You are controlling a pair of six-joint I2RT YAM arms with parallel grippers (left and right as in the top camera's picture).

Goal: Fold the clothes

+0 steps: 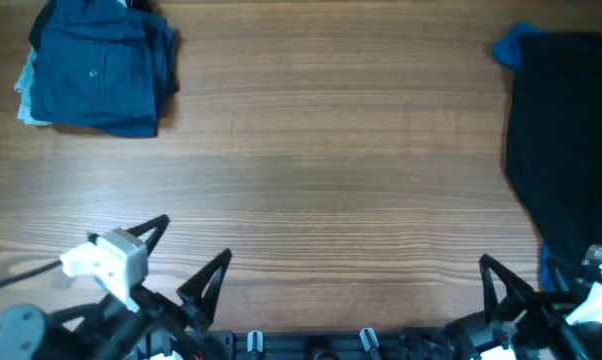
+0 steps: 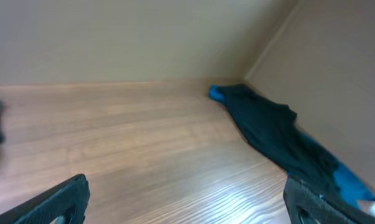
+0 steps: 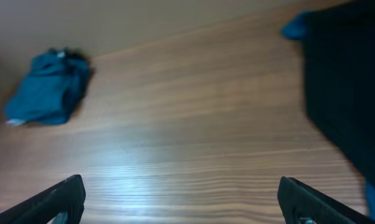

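My left gripper point(image 1: 195, 240) hangs at seven o'clock over the brown wooden table point(image 1: 331, 150), jaws spread wide and holding nothing. My right gripper point(image 3: 181, 202), at five o'clock, is just as wide and empty. The folded dark navy-blue fabric garment point(image 1: 96, 70) sits at ten o'clock. The limp black fabric garment point(image 1: 566, 120) sprawls at three o'clock, with bright blue cloth point(image 1: 511, 45) showing at its far corner.

Folded garment point(image 1: 111, 95) in dark navy blue with a matching button point(image 1: 93, 72), pale blue-white cloth point(image 1: 25, 92) at its edge, black garment point(image 1: 566, 120) beside bright blue fabric point(image 1: 509, 45), table point(image 1: 331, 170) in light brown wood grain, left gripper point(image 1: 195, 237) black with a white body
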